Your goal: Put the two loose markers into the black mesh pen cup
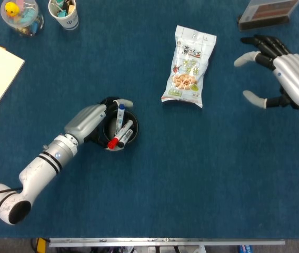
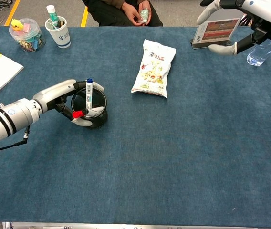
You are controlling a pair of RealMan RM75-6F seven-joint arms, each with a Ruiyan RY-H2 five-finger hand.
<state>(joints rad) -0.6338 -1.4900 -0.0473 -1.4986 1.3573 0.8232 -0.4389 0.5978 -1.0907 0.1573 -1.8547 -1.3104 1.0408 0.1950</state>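
While gripped by left hand (image 1: 89, 120), cup (image 1: 119, 133), markers (image 1: 120, 129) inside

No legible text: print on snack bag (image 2: 153, 68) and sign card (image 2: 216, 29) too small.

The surface (image 2: 183, 157) is covered edge to edge with a dark blue, felt-like cloth, evenly lit with only faint shadows. Along the bottom of both views a pale metal edge strip (image 1: 165, 242) is seen. Beyond the far edge, at the top of the chest view, a grey floor (image 2: 35, 9) marked with a yellow line (image 2: 15, 8) is visible, and a seated person (image 2: 121, 10) in dark clothing.
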